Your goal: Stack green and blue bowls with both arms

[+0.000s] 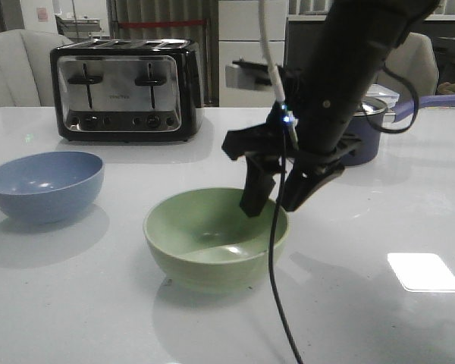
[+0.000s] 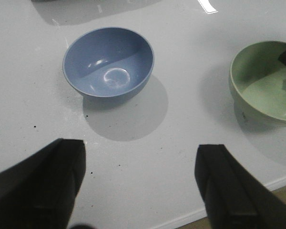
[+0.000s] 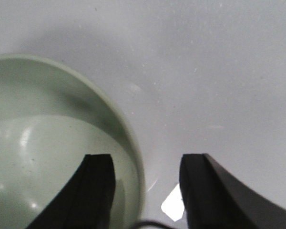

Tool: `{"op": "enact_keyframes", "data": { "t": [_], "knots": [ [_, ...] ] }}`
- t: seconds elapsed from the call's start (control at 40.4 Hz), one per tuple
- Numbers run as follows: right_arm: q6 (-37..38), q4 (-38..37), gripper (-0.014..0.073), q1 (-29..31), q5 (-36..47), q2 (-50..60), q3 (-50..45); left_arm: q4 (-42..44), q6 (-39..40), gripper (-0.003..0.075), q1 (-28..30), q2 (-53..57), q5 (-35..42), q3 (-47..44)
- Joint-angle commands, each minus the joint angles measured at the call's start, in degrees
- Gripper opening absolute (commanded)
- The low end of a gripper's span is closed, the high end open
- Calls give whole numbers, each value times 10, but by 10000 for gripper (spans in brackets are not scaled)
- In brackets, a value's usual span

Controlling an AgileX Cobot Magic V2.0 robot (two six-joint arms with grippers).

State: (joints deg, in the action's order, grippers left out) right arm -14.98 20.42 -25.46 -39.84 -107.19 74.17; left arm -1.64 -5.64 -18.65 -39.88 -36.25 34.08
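Note:
The sage green bowl [image 1: 216,239] sits upright at the table's middle front; it also shows in the left wrist view [image 2: 267,81] and the right wrist view [image 3: 47,143]. The dusty blue bowl [image 1: 44,184] sits at the left and shows in the left wrist view [image 2: 108,62]. My right gripper [image 1: 273,206] [image 3: 145,164] is open and straddles the green bowl's right rim, one finger inside, one outside. My left gripper [image 2: 140,157] is open and empty, above the table near its front edge, short of the blue bowl. It is out of the front view.
A black and chrome toaster [image 1: 127,89] stands at the back left. A dark navy lidded saucepan [image 1: 364,129] sits behind my right arm at the back right. A black cable [image 1: 277,288] hangs from the right arm across the green bowl's front.

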Motion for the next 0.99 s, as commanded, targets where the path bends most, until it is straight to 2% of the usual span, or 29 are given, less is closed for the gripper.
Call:
{"op": "enact_keyframes", "data": {
  "t": [0.0,0.273,0.446,0.694,0.966],
  "knots": [
    [-5,5,448,-1,16,82,9,-6,1,526,-3,-1,40,20],
    [-39,-15,448,-26,21,267,-88,-6,1,526,-3,-1,40,20],
    [-39,-30,448,-48,18,402,-178,-6,1,526,-3,-1,40,20],
    [-30,-41,448,-47,10,606,-294,-6,1,526,-3,-1,35,20],
    [-25,-43,448,-38,-12,721,-362,-5,1,526,-3,-14,7,29]
  ]
}}
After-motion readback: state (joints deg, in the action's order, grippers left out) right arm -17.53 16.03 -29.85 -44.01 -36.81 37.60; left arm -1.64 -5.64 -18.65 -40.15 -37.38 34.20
